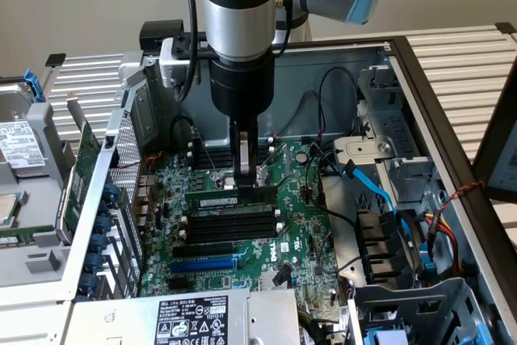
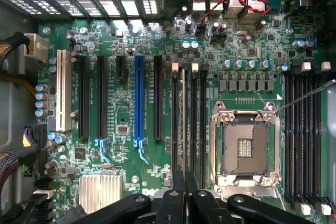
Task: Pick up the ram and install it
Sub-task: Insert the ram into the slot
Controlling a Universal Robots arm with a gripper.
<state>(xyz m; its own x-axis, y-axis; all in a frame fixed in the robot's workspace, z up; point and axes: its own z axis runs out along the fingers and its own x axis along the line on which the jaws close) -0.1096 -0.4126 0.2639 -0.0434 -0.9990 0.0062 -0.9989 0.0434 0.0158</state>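
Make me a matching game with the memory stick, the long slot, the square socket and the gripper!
Things:
1. memory stick
2. long slot
3. square socket
4. gripper

Descriptions:
A. blue
B. silver metal frame, no chip inside
C. green with a white label, lying along the black slots
D. black, closed on the stick from above

Pairs: 1-C, 2-A, 3-B, 4-D
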